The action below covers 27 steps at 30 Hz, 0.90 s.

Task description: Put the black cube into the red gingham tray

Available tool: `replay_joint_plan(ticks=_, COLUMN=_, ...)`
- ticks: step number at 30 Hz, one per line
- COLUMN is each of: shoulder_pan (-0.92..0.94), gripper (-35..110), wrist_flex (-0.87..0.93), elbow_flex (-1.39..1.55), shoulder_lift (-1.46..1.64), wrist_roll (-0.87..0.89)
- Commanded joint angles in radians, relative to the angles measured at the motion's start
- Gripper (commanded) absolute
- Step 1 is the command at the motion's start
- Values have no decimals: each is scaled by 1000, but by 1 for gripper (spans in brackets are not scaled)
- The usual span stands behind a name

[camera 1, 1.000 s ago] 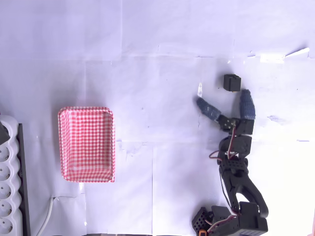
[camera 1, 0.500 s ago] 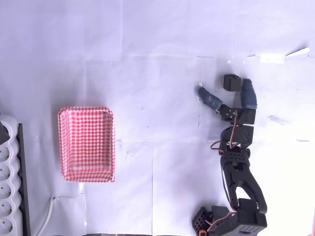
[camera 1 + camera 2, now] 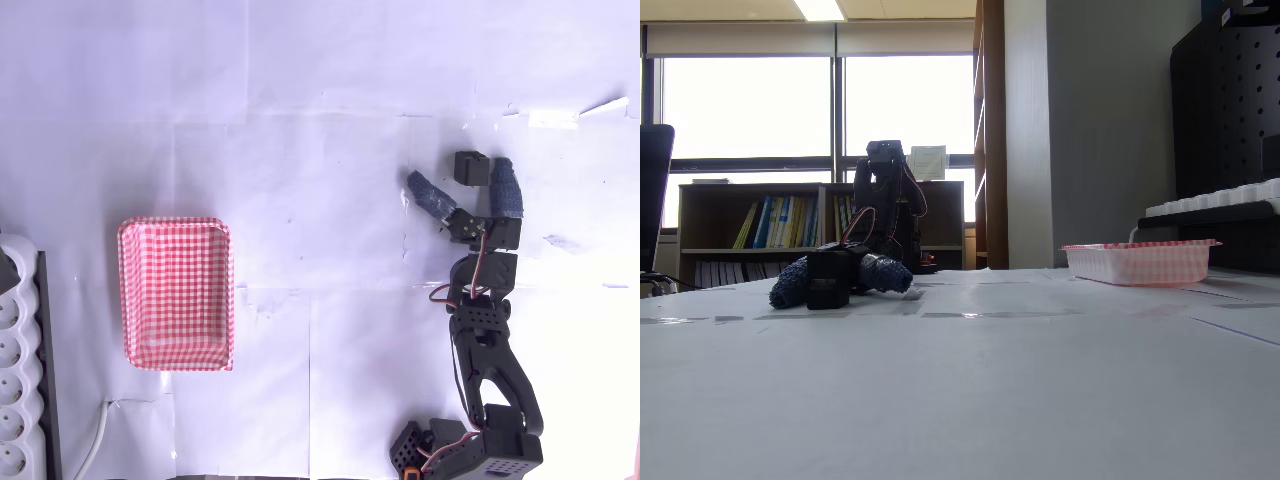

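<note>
The black cube point(image 3: 471, 167) rests on the white table at the right of the overhead view, and it stands in front of the arm in the fixed view point(image 3: 827, 280). My gripper point(image 3: 464, 181) is open around it, low on the table. One blue-wrapped finger point(image 3: 506, 190) lies just right of the cube, close to or touching it. The other finger point(image 3: 431, 193) angles out to the cube's left with a gap. The red gingham tray point(image 3: 177, 293) sits empty far to the left, and at the right of the fixed view point(image 3: 1138, 262).
A white power strip point(image 3: 17, 360) with its cable point(image 3: 92, 445) lies along the left edge, beside the tray. The table is covered with taped white paper sheets. My arm's base point(image 3: 480, 440) stands at the bottom right.
My gripper has moved forward so that its fingers now flank the cube. The left finger has kept about the same angle, leaving the opening much as it was. The cube and the tray have stayed in place.
</note>
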Motion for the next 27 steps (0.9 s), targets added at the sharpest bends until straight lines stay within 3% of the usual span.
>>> replay_joint_plan(ticks=1, shoulder_pan=-8, gripper=55, wrist_flex=12, elbow_flex=46, shoulder_lift=0, wrist_roll=-14)
replay_joint_plan(ticks=22, shoulder_pan=-48, gripper=54, wrist_flex=11, elbow_flex=132, shoulder_lift=44, wrist_roll=15)
replay_joint_plan(ticks=27, shoulder_pan=-49, gripper=47, wrist_flex=-2, elbow_flex=129, shoulder_lift=48, wrist_roll=17)
